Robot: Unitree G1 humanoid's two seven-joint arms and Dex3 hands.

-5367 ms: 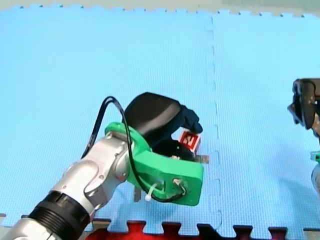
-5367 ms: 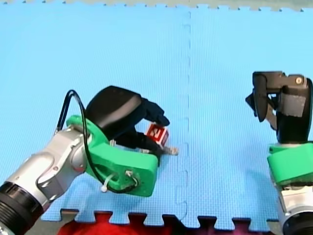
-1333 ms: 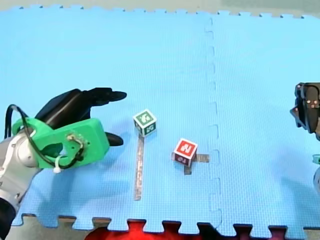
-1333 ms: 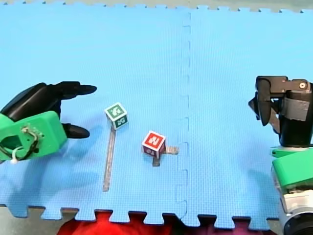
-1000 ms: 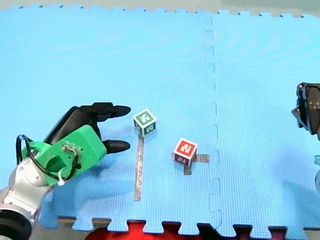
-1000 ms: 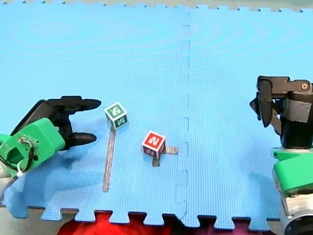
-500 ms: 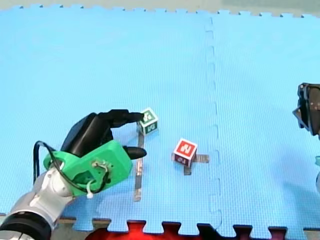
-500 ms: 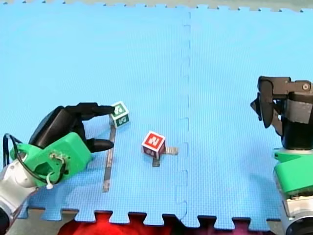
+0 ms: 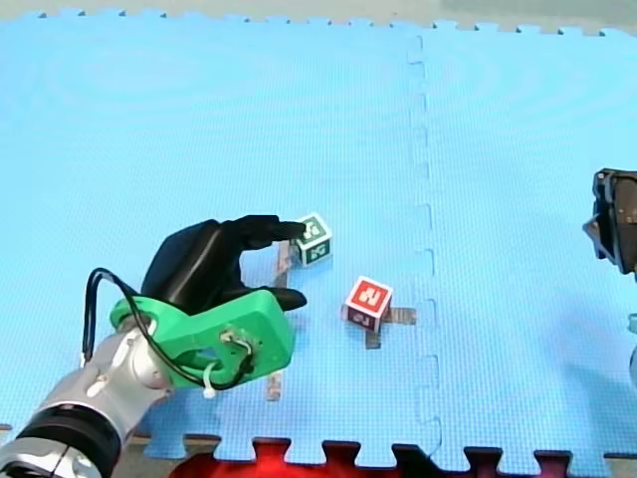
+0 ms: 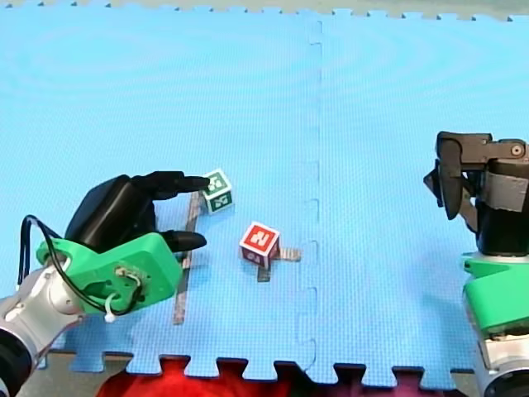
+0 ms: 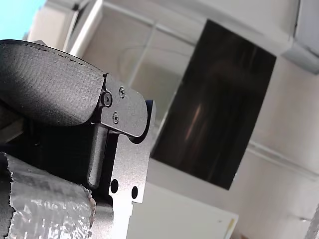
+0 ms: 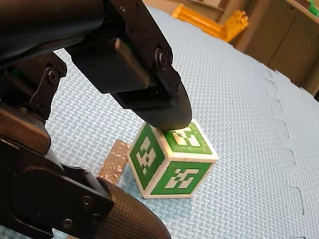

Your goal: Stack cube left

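A green cube (image 9: 315,239) with white patterned faces sits on the blue foam mat (image 9: 299,119). My left hand (image 9: 289,264) comes in from the lower left. Its upper fingertip (image 12: 167,112) touches the cube's top near edge in the second wrist view, where the cube (image 12: 172,159) stands upright. The thumb (image 10: 192,240) lies below and apart from the cube, so nothing is clamped. A red cube (image 9: 368,302) stands a little to the right and nearer me, untouched. My right hand (image 10: 453,178) is raised at the far right, holding nothing.
A long grey tape strip (image 10: 183,277) runs under my left hand toward the front edge. A short tape cross (image 10: 287,253) lies under the red cube. A mat seam (image 10: 316,165) runs front to back just right of the cubes. Red cloth (image 10: 207,385) shows past the front edge.
My left hand has swung right from the mat's left side to the green cube. The cube has slid a little to the right and turned. The red cube and right hand have stayed put.
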